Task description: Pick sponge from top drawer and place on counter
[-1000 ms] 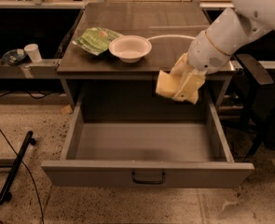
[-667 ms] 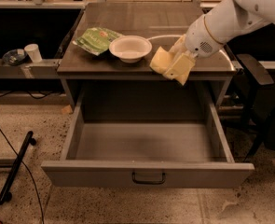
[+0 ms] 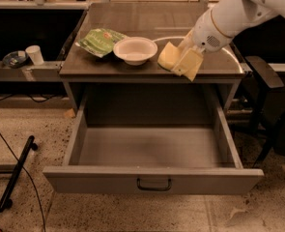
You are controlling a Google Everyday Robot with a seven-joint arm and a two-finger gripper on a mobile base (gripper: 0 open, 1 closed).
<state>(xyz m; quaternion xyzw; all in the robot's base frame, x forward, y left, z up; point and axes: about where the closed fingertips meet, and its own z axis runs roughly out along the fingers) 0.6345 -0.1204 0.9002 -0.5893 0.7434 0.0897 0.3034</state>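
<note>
My gripper reaches in from the upper right and is shut on the pale yellow sponge. It holds the sponge over the front edge of the counter, just right of the white bowl. The top drawer is pulled fully open below, and its inside shows nothing in it. Its dark handle sits in the middle of the front panel.
A white bowl and a green packet lie on the counter's left front. A dark chair stands to the right. A black pole and cable lie on the floor at left. A shelf with a cup is at far left.
My gripper has lifted the sponge from in front of the cabinet's opening up and left to the counter's front edge, nearer the bowl.
</note>
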